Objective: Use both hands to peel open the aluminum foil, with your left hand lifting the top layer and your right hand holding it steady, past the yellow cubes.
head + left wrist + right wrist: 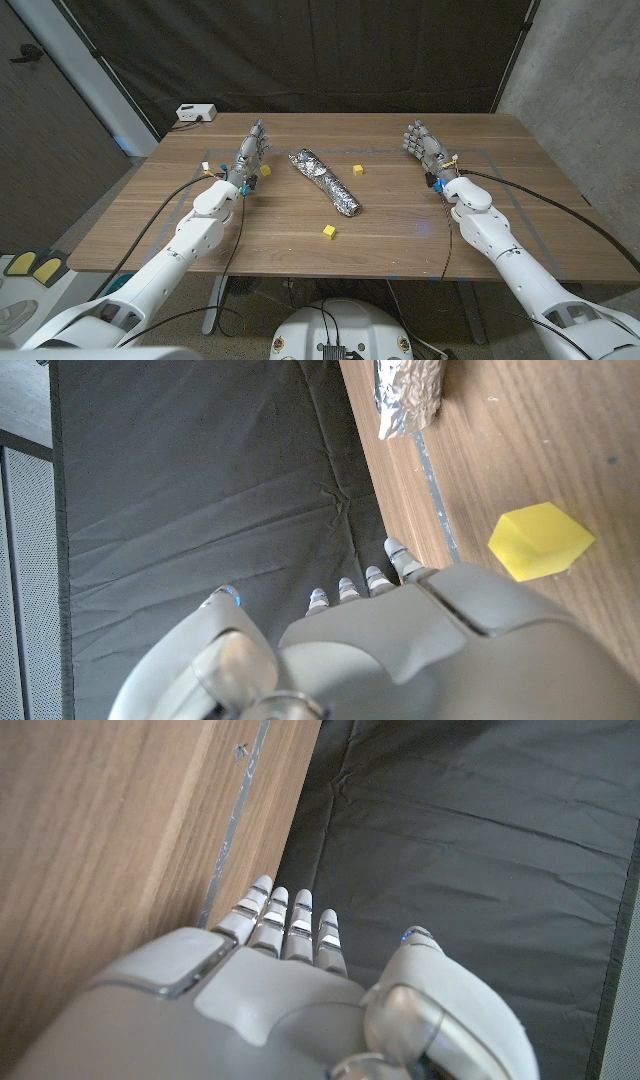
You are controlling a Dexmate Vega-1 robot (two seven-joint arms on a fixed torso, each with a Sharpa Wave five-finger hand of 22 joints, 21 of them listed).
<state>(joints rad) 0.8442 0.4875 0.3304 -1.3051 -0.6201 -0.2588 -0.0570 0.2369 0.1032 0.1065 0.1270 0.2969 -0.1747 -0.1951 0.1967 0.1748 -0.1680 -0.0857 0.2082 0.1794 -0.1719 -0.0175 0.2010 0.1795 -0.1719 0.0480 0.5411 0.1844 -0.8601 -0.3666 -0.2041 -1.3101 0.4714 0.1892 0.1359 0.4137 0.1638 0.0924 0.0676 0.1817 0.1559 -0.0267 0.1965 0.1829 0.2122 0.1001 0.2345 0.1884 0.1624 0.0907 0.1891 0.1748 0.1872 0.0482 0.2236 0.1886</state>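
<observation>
Bare wood lies between the left hand point(252, 150) and the foil roll point(325, 182), apart from one yellow cube point(265, 170) just beside that hand.

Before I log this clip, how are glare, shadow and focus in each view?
Head view: even light, sharp throughout; foil roll shows bright crinkle highlights without blowing out, and the yellow cubes cast only faint shadows. Left wrist view: foil and cube crisp, the left robot hand close to the lens and soft. Right wrist view: the right robot hand slightly soft, wood grain smeared.
</observation>
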